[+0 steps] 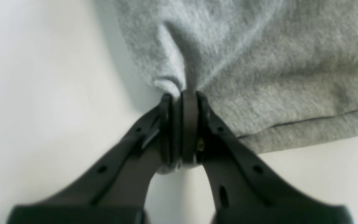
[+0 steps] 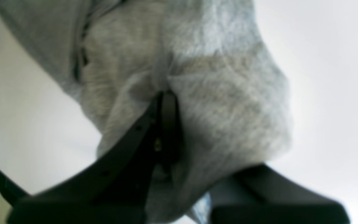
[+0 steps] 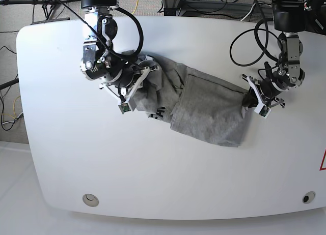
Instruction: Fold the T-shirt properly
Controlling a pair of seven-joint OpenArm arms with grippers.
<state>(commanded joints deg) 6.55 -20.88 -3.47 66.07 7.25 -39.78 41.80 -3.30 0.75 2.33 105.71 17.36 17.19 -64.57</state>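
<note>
The heather-grey T-shirt (image 3: pixel 204 105) lies bunched and stretched across the middle of the white table, with a bit of black lettering showing near its left part. My left gripper (image 1: pixel 180 95) is shut on a pinch of the T-shirt (image 1: pixel 259 62) near its hemmed edge, at the cloth's right end in the base view (image 3: pixel 250 98). My right gripper (image 2: pixel 166 93) is shut on a thick fold of the T-shirt (image 2: pixel 216 93), which drapes over one finger, at the cloth's left end in the base view (image 3: pixel 145 71).
The white table (image 3: pixel 153 164) has rounded edges, with two round fittings (image 3: pixel 90 199) near its front edge. Cables and stands lie beyond the far edge. Each arm's black cable loops above its wrist.
</note>
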